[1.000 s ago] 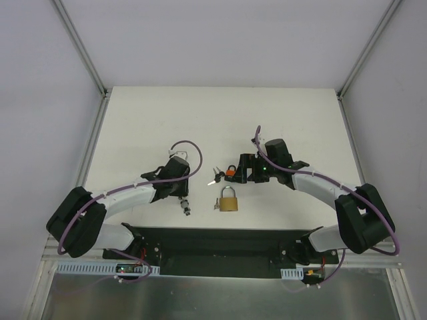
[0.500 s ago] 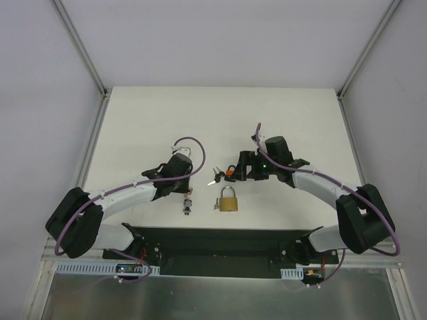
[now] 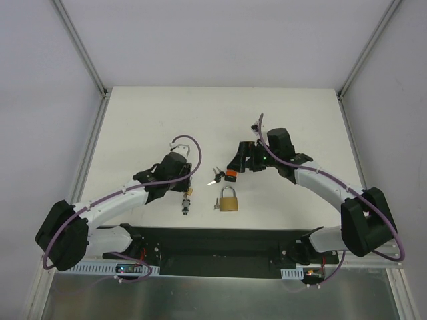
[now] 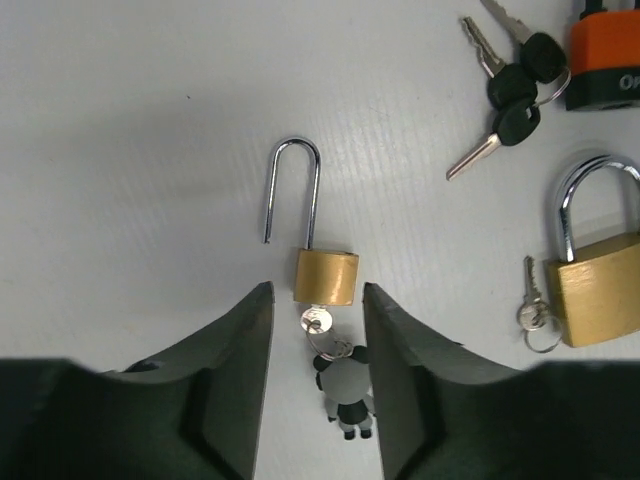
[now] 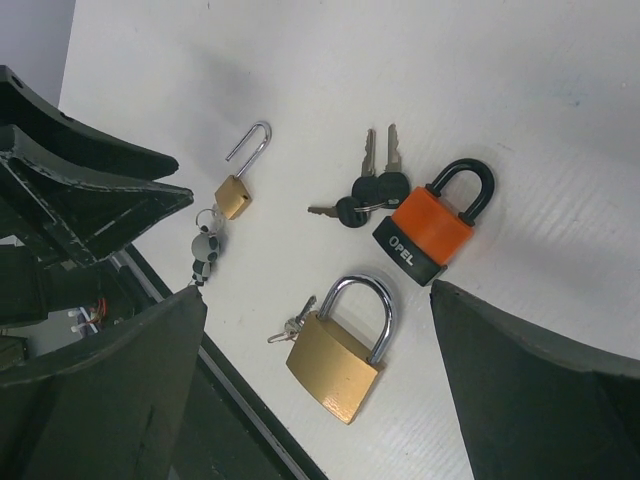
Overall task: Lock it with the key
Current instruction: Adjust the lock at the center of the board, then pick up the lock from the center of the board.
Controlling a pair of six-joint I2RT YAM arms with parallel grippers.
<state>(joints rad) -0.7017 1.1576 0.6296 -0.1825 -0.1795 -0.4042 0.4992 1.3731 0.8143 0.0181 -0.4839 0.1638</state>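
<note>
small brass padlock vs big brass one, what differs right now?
Size: the small brass padlock has a far smaller body than the large brass padlock.
Shackle: the small one's stands open, one leg free; the large one's looks shut.
Key: the small one's key sits in its keyhole; the large one's key lies beside it.
Both are brass and lie flat on the table.

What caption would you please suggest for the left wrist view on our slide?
Open left claw poised over a small brass padlock, its shackle open and key inserted.
</note>
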